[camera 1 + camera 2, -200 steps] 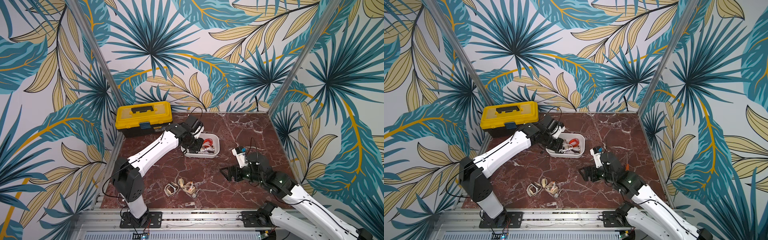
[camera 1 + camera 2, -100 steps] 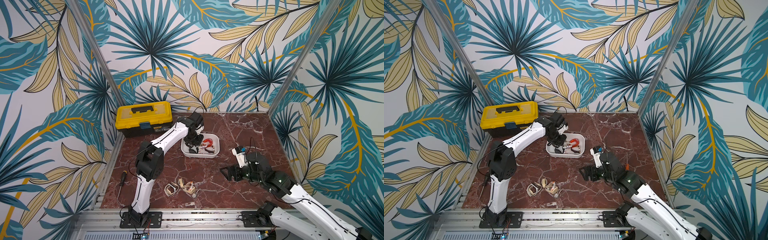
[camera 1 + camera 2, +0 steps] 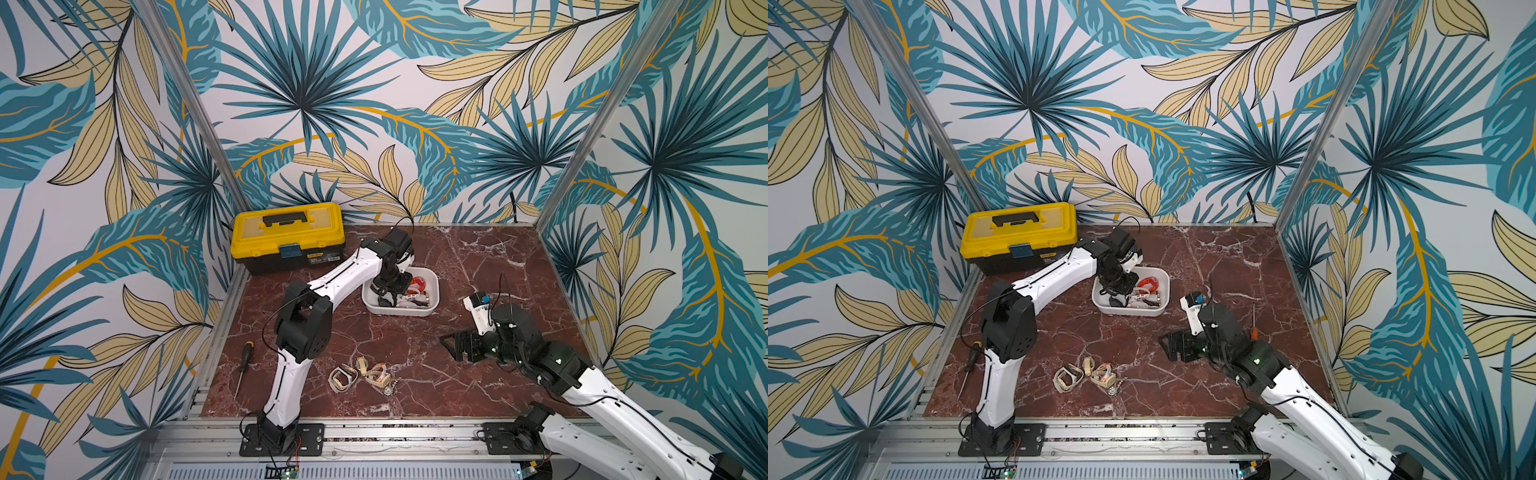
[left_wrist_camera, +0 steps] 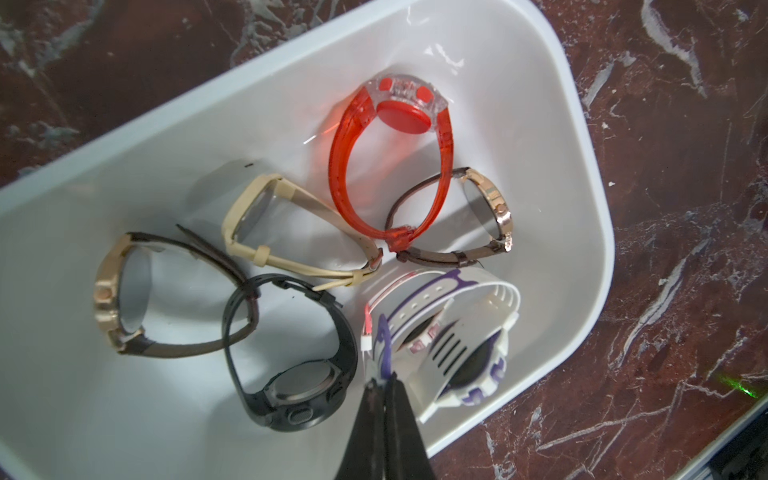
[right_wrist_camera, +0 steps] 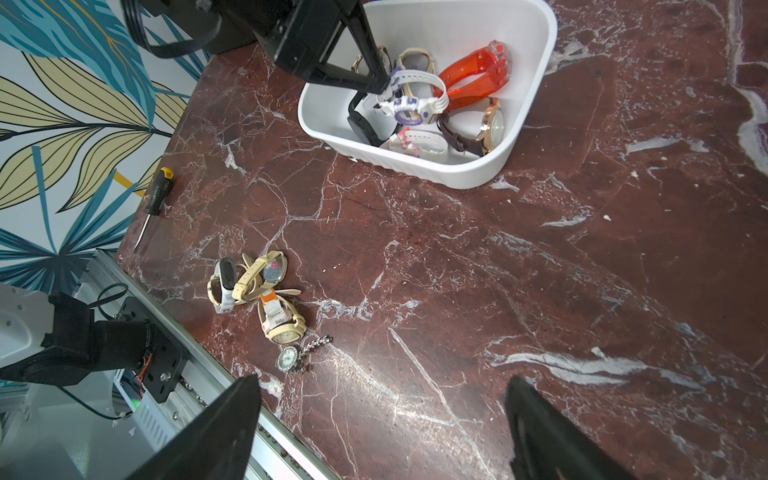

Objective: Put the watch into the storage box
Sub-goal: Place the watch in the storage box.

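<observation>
Marble tabletop [image 3: 478, 257]; left gripper [image 4: 384, 384] pinches watch [image 4: 469, 286] inside storage box [image 4: 573, 166] rim.

Robot lab booth: leaf-print walls [image 3: 374, 83], marble tabletop [image 3: 415, 340]

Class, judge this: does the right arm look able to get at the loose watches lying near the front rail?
Probably yes: the right gripper is open, only bare table lies between it and the loose watches, and the left gripper is at the storage box, shut on a white-and-purple watch.
</observation>
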